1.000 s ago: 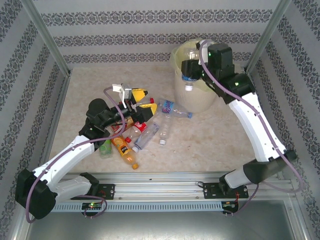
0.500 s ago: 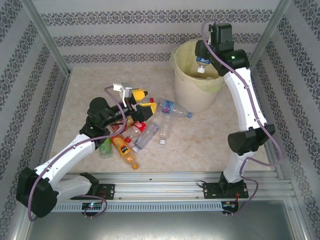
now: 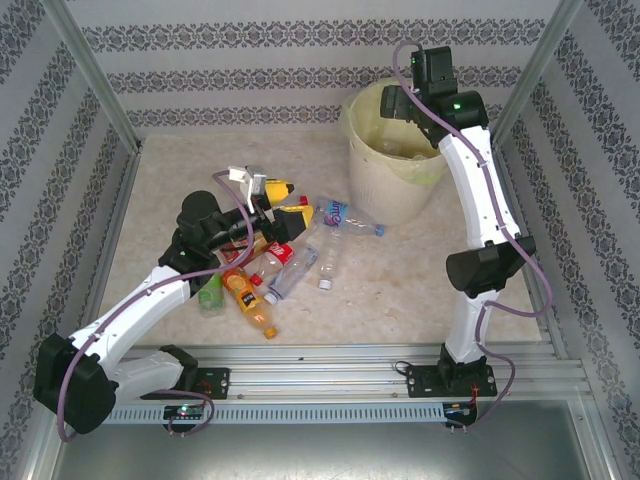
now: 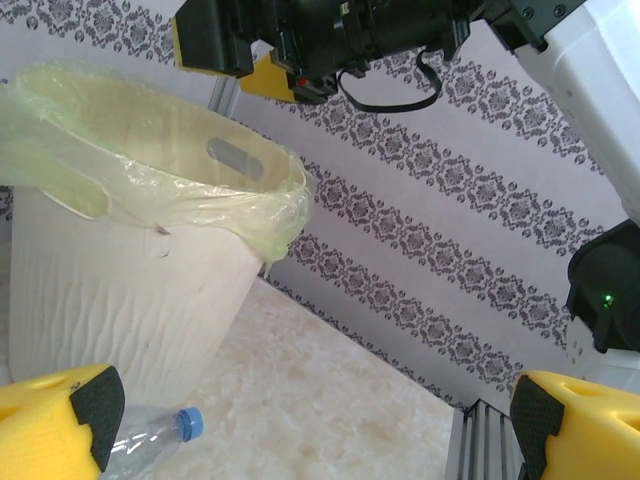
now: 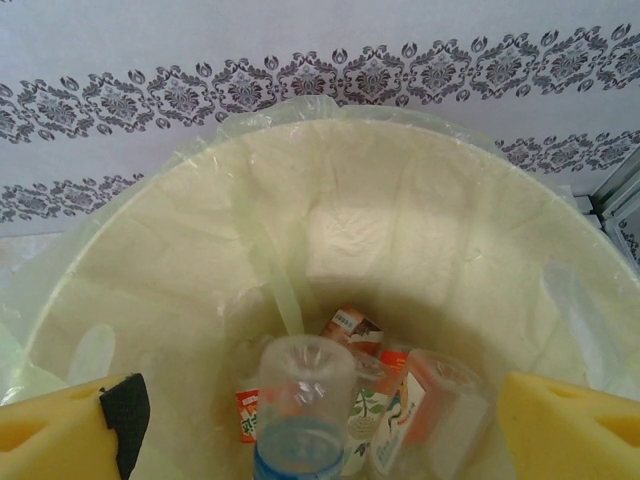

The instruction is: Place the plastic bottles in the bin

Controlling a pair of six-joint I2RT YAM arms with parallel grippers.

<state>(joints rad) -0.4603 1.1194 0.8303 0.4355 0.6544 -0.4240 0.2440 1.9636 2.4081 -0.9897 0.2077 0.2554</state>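
The cream bin (image 3: 385, 190) with its pale green liner stands at the back right. My right gripper (image 3: 398, 100) hangs over its mouth, open. Looking down from the right wrist, a clear blue-labelled bottle (image 5: 305, 400) is well below the wide-apart fingers (image 5: 70, 430), above several bottles (image 5: 430, 410) lying in the bin (image 5: 400, 220). Left of centre on the table is a pile of plastic bottles (image 3: 295, 272), among them an orange one (image 3: 250, 300) and a clear blue-labelled one (image 3: 345, 215). My left gripper (image 3: 290, 200) is open over the pile's far side, holding nothing.
In the left wrist view, the bin (image 4: 130, 300) stands ahead with a blue-capped bottle (image 4: 160, 440) at its foot and bare table to the right. Patterned walls and metal posts enclose the table. The rail (image 3: 330, 360) runs along the near edge.
My right gripper moved from the bin's front to over its mouth and opened, letting go of the blue-labelled bottle. The left arm has hardly moved.
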